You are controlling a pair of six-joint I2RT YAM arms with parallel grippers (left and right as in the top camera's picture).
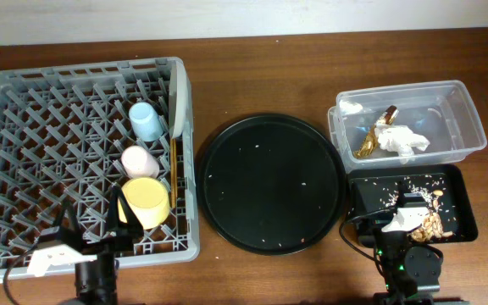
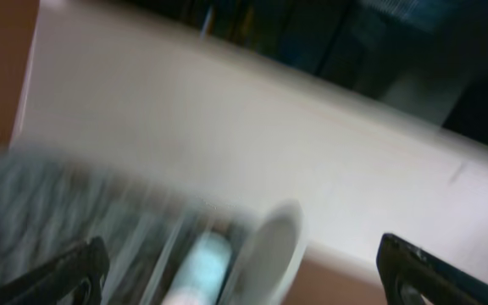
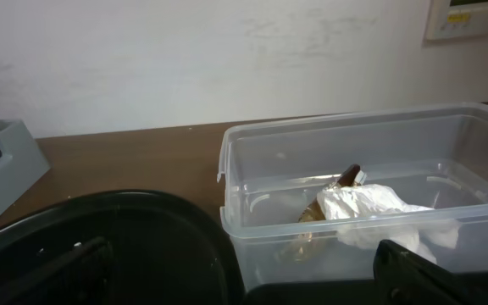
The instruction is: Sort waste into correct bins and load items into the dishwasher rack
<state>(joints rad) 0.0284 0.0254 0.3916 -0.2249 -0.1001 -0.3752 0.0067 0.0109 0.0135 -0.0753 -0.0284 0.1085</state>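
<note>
The grey dishwasher rack (image 1: 24,127) holds the blue cup (image 1: 146,121), pink cup (image 1: 139,161), yellow bowl (image 1: 145,202), the grey-green plate (image 1: 179,97) standing on edge, and thin wooden chopsticks (image 1: 173,169). The clear tub (image 1: 460,106) holds the white napkin (image 1: 401,140) and gold foil wrapper (image 1: 369,142). The black tray (image 1: 371,193) holds beige food scraps (image 1: 435,224). My left gripper (image 2: 244,271) is open and empty over the rack's near edge; its view is blurred and shows the blue cup (image 2: 202,263) and plate (image 2: 265,250). My right gripper (image 3: 240,275) is open and empty, facing the tub (image 3: 261,182).
The large round black tray (image 1: 269,182) lies between the rack and the bins, with a few crumbs on it. It also shows in the right wrist view (image 3: 125,241), touching the tub's left side. A white wall stands behind the table.
</note>
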